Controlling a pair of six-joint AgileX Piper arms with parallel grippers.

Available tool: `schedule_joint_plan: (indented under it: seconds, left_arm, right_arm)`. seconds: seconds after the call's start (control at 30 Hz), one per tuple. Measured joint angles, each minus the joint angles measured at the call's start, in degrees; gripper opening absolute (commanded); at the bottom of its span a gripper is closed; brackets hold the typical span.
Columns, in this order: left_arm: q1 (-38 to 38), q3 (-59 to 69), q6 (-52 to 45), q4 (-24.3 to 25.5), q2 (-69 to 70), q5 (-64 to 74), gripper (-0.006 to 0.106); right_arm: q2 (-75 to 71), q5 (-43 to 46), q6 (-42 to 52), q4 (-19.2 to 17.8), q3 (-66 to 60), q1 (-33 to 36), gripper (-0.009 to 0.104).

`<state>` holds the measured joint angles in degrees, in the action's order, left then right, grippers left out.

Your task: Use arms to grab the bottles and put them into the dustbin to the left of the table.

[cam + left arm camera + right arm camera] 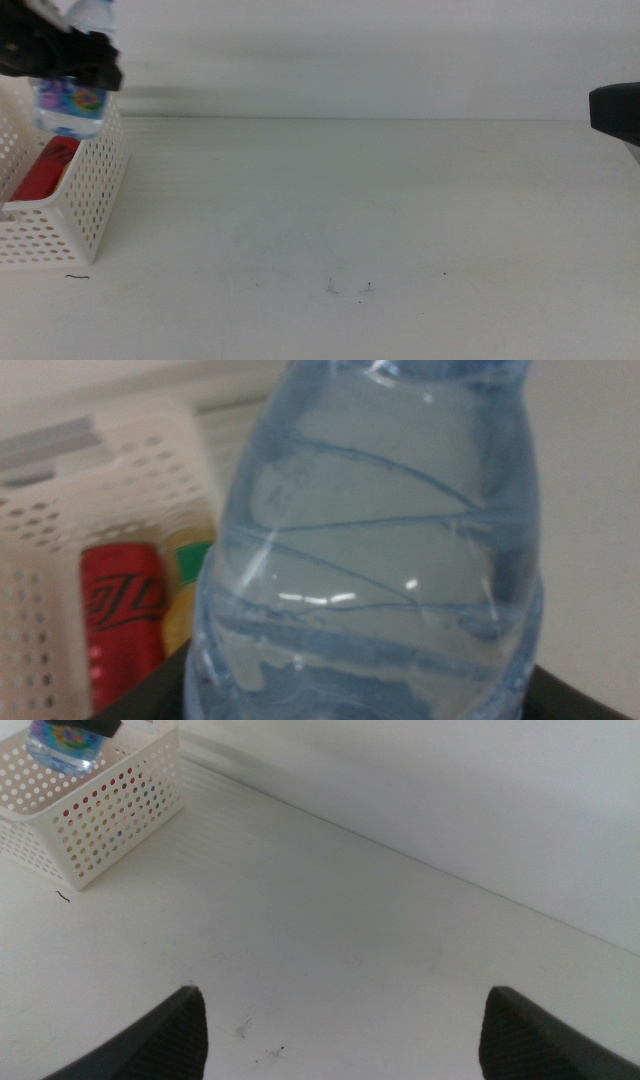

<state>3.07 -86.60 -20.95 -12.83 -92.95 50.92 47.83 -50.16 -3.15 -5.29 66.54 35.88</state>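
Left tool (75,62) clamps your water bottle (72,100) above the dustbin (85,200), poised for release | cola can (120,610), juice bottle (185,585) lie inside | right tool (340,1030) spread wide, empty, idle over table (350,200)

Bench (380,200): plain white, flat, fills most of middle view. White perforated dustbin (85,195) stands directly on it at far left edge. Short dark mark (77,277) on surface just in front of dustbin. Few tiny dark specks (348,288) near front centre, one more (445,273) further right.
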Motion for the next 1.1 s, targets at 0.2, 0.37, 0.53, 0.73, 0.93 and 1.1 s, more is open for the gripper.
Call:
schedule_joint_plan:
  seconds: [0.2, 0.37, 0.53, 0.73, 0.93, 1.1]
  left_arm:
    - [8.07, -12.24, -2.39, -3.73, -9.5, 8.19, 0.014]
    - [12.4, -16.87, -3.06, -4.75, -15.03, 11.2, 0.014]
    - [14.66, -17.23, -3.06, -4.63, -19.77, 11.98, 0.014]
    - [14.69, -17.33, -3.06, -2.88, -24.93, 12.07, 0.033]
    - [14.69, -17.33, -3.06, -2.64, -26.51, 11.99, 0.087]
    - [14.69, -17.54, -3.06, -1.97, -25.36, 12.22, 0.094]
  right_arm:
    - [0.0, 0.0, 0.0, 0.0, 0.0, 0.0, 0.082]
    - [0.0, 0.0, 0.0, 0.0, 0.0, 0.0, 0.082]
    - [0.0, 0.0, 0.0, 0.0, 0.0, 0.0, 0.082]
    - [0.0, 0.0, 0.0, 0.0, 0.0, 0.0, 0.082]
    - [0.0, 0.0, 0.0, 0.0, 0.0, 0.0, 0.082]
    - [0.0, 0.0, 0.0, 0.0, 0.0, 0.0, 0.082]
